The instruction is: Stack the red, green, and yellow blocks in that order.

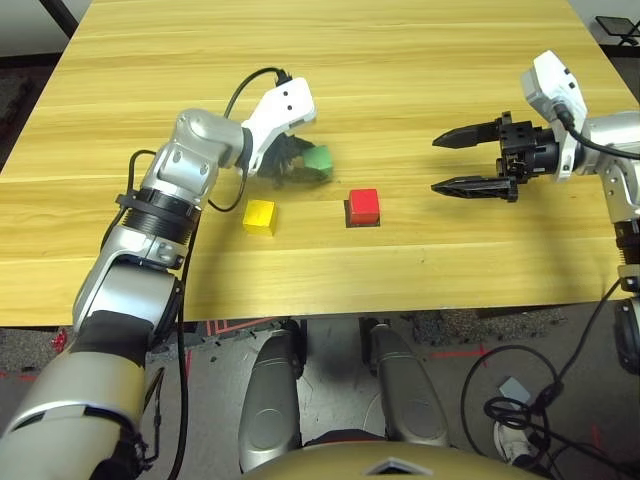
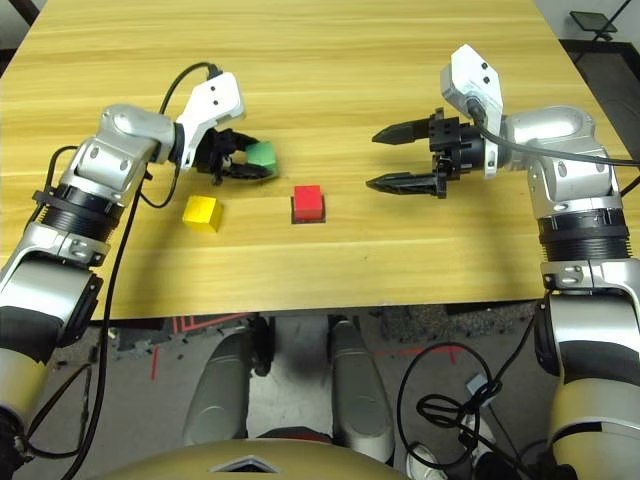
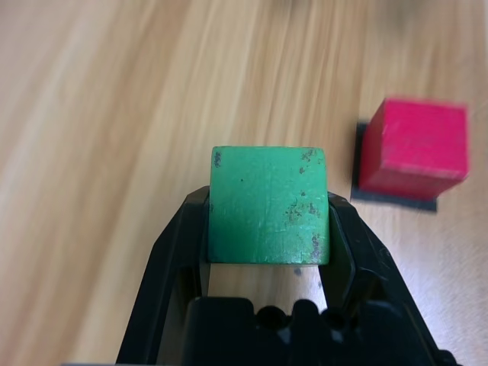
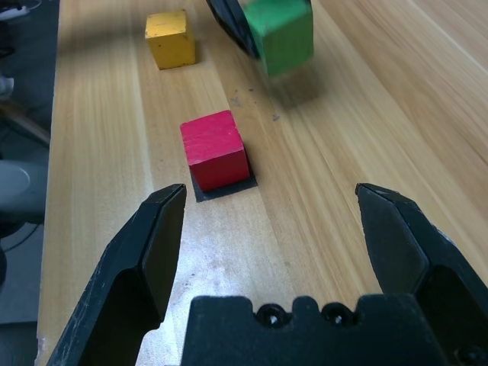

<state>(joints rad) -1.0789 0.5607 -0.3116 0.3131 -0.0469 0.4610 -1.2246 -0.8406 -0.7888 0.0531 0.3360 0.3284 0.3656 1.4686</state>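
While the left gripper [image 1: 300,160] clamps the green block [image 3: 268,204] between its 2 black fingers, the cube hangs above the table [image 1: 420,60], a little behind and to the robot's left of the red block [image 1: 363,206]. The red block sits squarely on a flat black patch [image 4: 223,185] near the table's middle, and the yellow block [image 1: 260,216] rests on bare wood to its left, well apart from it.

The main risk, as I judge it, is the placement. The green cube is about the same size as the red one, so a small offset or tilt at release could leave it overhanging and let it topple. A descent that comes in low could also nudge the red block off its patch. The fingers hold the green cube near its lower half, though I cannot tell how deep the grip goes, so it might twist as it is let go.

The right gripper [image 2: 405,157] hovers over the table with its fingers spread wide and nothing between them, pointing at the red block from the right; if it drifts inward it could crowd the stack.

No containers are on the table, and nothing is held in the right gripper.
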